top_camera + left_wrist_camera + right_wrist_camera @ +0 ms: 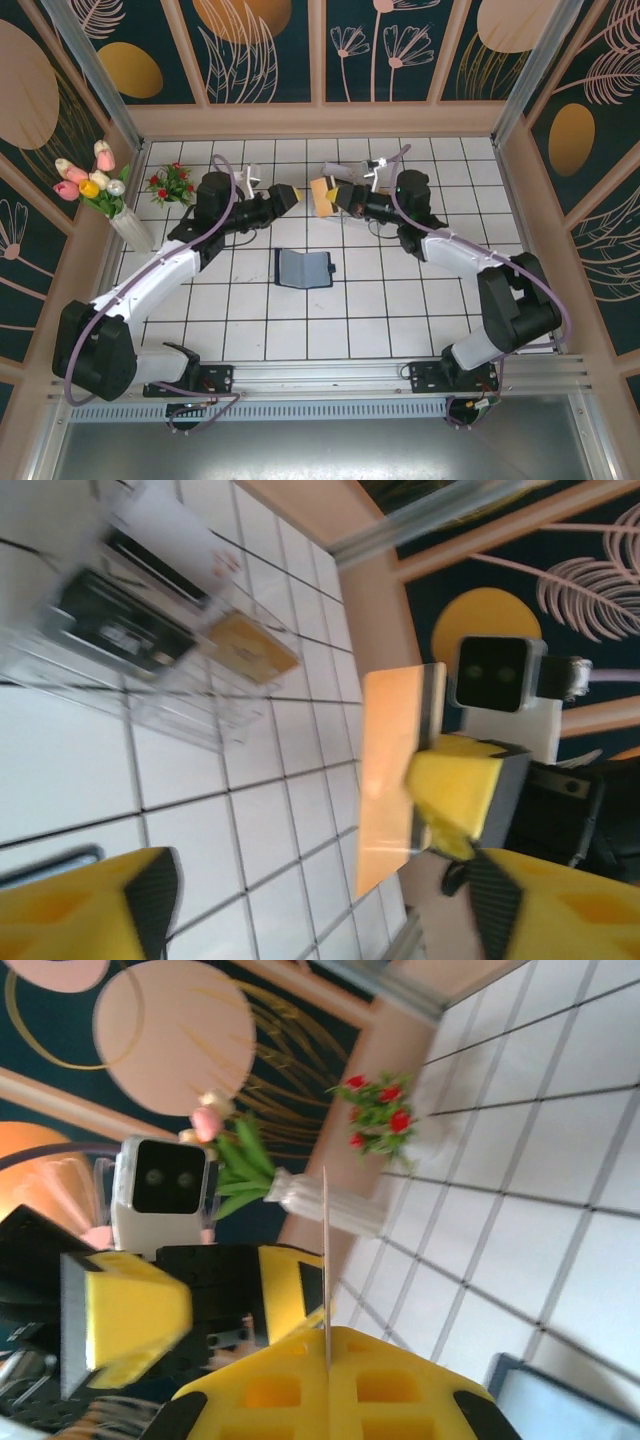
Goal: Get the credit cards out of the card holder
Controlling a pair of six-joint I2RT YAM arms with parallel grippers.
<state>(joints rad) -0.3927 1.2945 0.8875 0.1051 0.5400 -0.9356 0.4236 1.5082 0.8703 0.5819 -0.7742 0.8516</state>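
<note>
The card holder (pixel 305 267) lies open on the white tiles between the arms, blue-grey inside up; its corner (pixel 560 1400) shows in the right wrist view. My right gripper (pixel 333 197) hovers above the back of the table, shut on a tan credit card (pixel 322 197). That card (pixel 326 1250) stands edge-on out of the shut right gripper (pixel 327 1345). My left gripper (pixel 290 195) faces it from the left, open. In the left wrist view, the card (pixel 390 780) hangs just ahead of the open left gripper (pixel 325 900), apart from its fingers.
A clear plastic tray (pixel 170 670) holding a gold card (pixel 250 650) and dark cards sits on the tiles behind the grippers. A vase of tulips (pixel 100 185) and a small red flower pot (pixel 172 185) stand at the back left. Wooden walls border the table.
</note>
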